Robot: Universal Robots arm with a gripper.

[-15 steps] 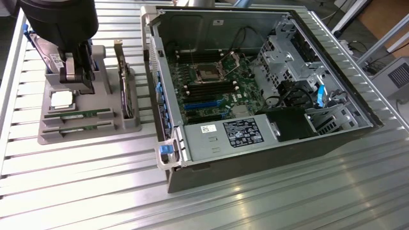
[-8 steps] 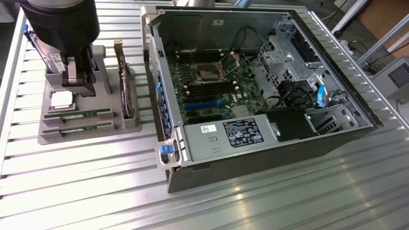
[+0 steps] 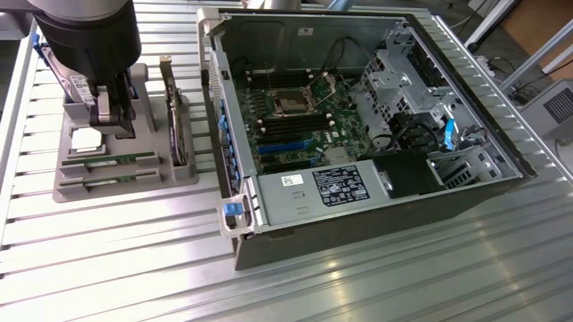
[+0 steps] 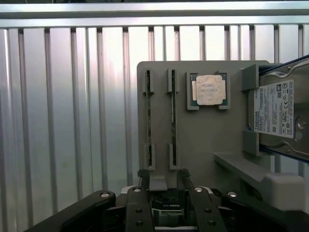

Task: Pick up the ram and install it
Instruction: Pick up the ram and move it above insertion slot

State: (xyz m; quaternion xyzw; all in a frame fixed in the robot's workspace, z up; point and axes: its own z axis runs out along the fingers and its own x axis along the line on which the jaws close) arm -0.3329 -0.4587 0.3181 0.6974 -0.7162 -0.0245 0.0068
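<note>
Two ram sticks stand on edge in slots of the grey parts tray (image 4: 203, 140), side by side: one ram (image 4: 148, 121) and a second ram (image 4: 173, 121). In the exterior view they lie at the tray's near end, ram (image 3: 109, 159) and ram (image 3: 109, 176). My gripper (image 4: 164, 181) hangs above the tray, just off one end of the sticks, open with nothing between its fingers (image 4: 143, 180). In the exterior view the gripper (image 3: 115, 126) sits over the tray's middle, beside the CPU.
The tray also carries a silver CPU (image 4: 209, 90), a hard drive (image 4: 277, 113) and an upright expansion card (image 3: 174, 127). At the exterior view's right an open computer case (image 3: 235, 221) shows its motherboard (image 3: 304, 114) with black memory slots (image 3: 291, 125). Ribbed metal table (image 3: 134, 268) all around.
</note>
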